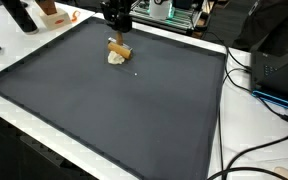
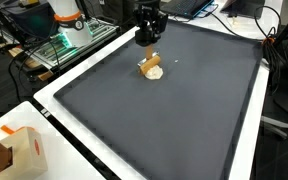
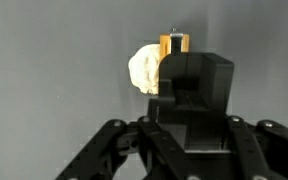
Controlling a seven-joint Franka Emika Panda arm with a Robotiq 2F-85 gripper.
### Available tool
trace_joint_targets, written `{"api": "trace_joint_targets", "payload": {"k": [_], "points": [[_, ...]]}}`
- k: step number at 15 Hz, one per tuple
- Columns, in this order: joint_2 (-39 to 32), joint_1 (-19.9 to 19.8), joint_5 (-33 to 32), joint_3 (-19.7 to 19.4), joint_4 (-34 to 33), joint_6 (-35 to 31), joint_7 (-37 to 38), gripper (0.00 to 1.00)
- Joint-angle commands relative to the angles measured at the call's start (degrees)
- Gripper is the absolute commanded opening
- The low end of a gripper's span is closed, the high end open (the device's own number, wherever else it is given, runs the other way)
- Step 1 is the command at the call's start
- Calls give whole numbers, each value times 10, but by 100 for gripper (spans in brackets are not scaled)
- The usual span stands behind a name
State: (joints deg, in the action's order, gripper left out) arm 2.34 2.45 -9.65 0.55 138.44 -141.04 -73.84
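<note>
- The black two-finger robot gripper (image 1: 117,36) hangs over the far part of a dark grey rubber-like mat (image 1: 124,110), pointing straight down.
- Its jaws are partly open. The gripper (image 3: 187,65) has a gap between its fingers.
- A small orange-brown wooden roller (image 3: 174,44) shows just past the fingertips. The fingers hold it.
- In an exterior view the roller (image 1: 118,46) sits right under the gripper, on the far half of the mat and a little left of its middle.
- A pale cream crumpled lump (image 1: 116,58) lies on the mat, touching the roller's near side. In the wrist view the lump (image 3: 144,70) is to the left of the roller.
- The mat covers most of a white table (image 1: 224,135).
- In an exterior view a tan cardboard box (image 2: 24,150) stands on a separate surface at the near left, well apart from the gripper (image 2: 147,42).
- Black cables (image 1: 264,150) trail off the table's right edge.
</note>
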Motion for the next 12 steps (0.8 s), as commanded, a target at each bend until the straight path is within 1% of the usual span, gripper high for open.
{"api": "trace_joint_targets", "payload": {"k": [1,6,12], "points": [[-8,-10,9,-9,0,-37,-33,24],[-18,-17,45,-14,-13,-47,-62,24],[-14,-20,32,-13,-29,-44,-65,24]]}}
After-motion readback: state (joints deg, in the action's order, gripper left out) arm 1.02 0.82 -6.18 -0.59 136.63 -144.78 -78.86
